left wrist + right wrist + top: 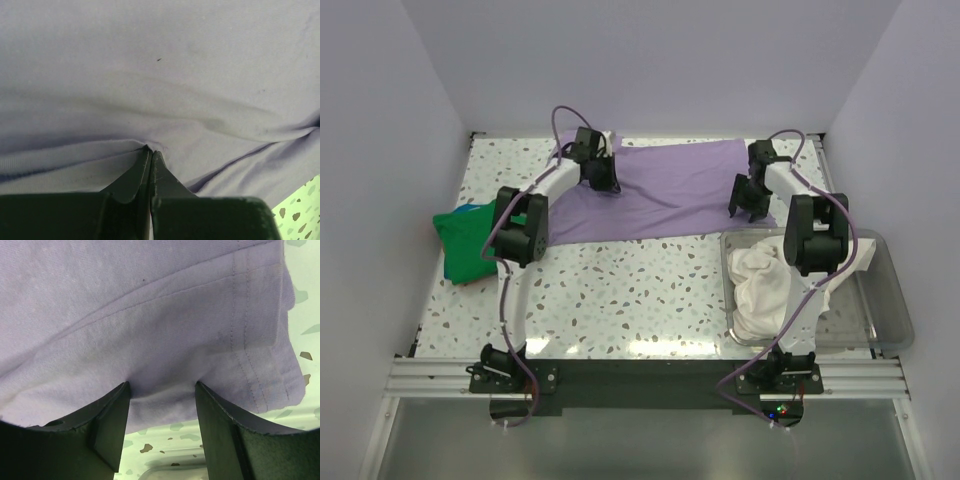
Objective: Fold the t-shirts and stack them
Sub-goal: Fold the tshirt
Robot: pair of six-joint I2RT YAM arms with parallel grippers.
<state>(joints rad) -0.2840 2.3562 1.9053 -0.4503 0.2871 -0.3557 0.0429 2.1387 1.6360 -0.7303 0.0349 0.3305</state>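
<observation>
Lavender jersey cloth, one piece: the lavender t-shirt (670, 190) lies spread flat across the far middle of the table (640, 290). It is matte and finely knit, with soft creases and a double-stitched hem at its right edge.

T-shirts counted: at least four, with a blue one under the green. The green t-shirt (465, 245) sits folded flat at the table's left edge, well apart from the lavender one. The cream t-shirt (760, 290) lies crumpled inside the bin (892, 310), a single clear plastic tray with rounded corners at the near right.

Arms counted: two, white with black joints, each trailing a purple cable.

Left gripper (150, 150): jaws pressed together, tips pinching a small pucker of the lavender cloth in the left part of the shirt, midway between its far and near edges.

Right gripper (162, 386): jaws stand apart, tips down at the shirt's right end close to the hem. Cloth lies across the gap and nothing is clamped.

Surface: white terrazzo-pattern top flecked with grey and dark chips, glossy, with light reflections near the front. One aluminium rail (430, 375) carries both bases.

Room: plain pale walls (650, 60) on three sides.
</observation>
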